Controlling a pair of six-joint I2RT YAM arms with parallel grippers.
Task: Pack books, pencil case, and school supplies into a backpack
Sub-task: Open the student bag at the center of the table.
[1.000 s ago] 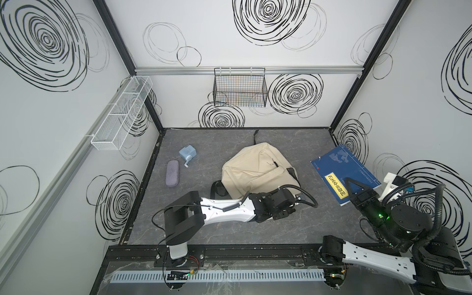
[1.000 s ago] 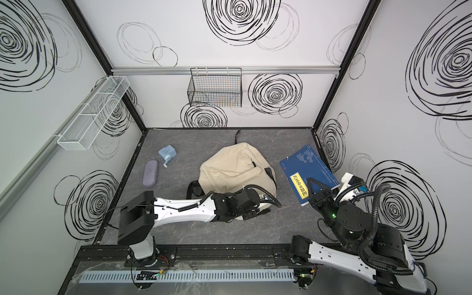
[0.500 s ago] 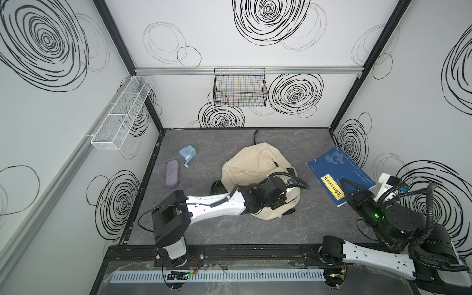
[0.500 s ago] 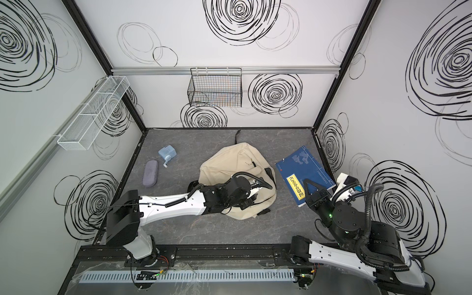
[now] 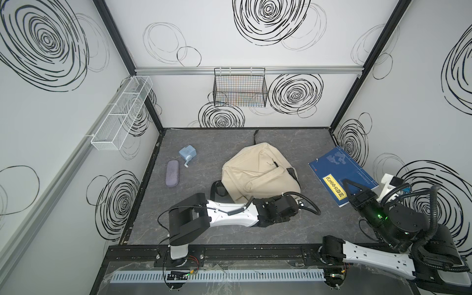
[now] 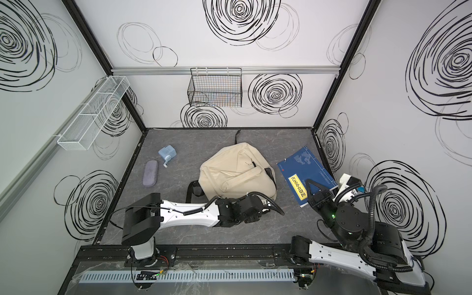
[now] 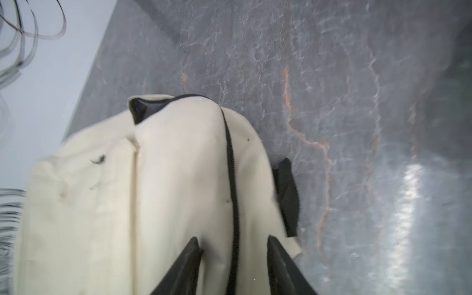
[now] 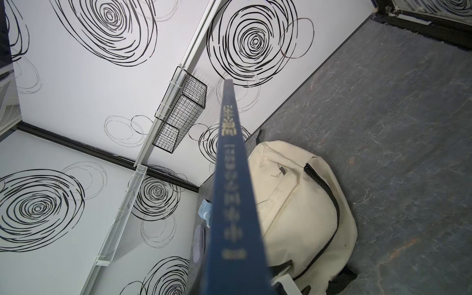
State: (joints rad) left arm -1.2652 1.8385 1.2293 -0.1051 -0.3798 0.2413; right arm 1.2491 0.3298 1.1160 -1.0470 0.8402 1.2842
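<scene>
In both top views the cream backpack [image 5: 258,173] [image 6: 235,171] lies slumped in the middle of the grey table [image 5: 204,143]. The left arm [image 5: 229,217] stretches low across the table to the bag's near edge, and its wrist hides the tip there. Towards the robot's left, well apart from the bag, the greyish purple pencil case [image 5: 172,173] lies flat with the light blue pencil sharpener [image 5: 187,153] just beyond it. On the right side, the right gripper [image 5: 348,185] is clamped on the near edge of the navy book [image 5: 334,166], beside its yellow label strip. In the left wrist view, the left gripper [image 7: 231,238] sits over the backpack [image 7: 178,178] with its two dark fingers [image 7: 189,265] a moderate way apart, one either side of the black zip [image 7: 231,166]. The blur hides whether they pinch the cloth. In the right wrist view, the navy book [image 8: 229,204] juts straight out from the closed jaws, seen edge-on. The backpack [image 8: 293,204] lies beyond it on the table, and the sharpener [image 8: 204,209] and pencil case [image 8: 200,240] peep out past the book's edge.
</scene>
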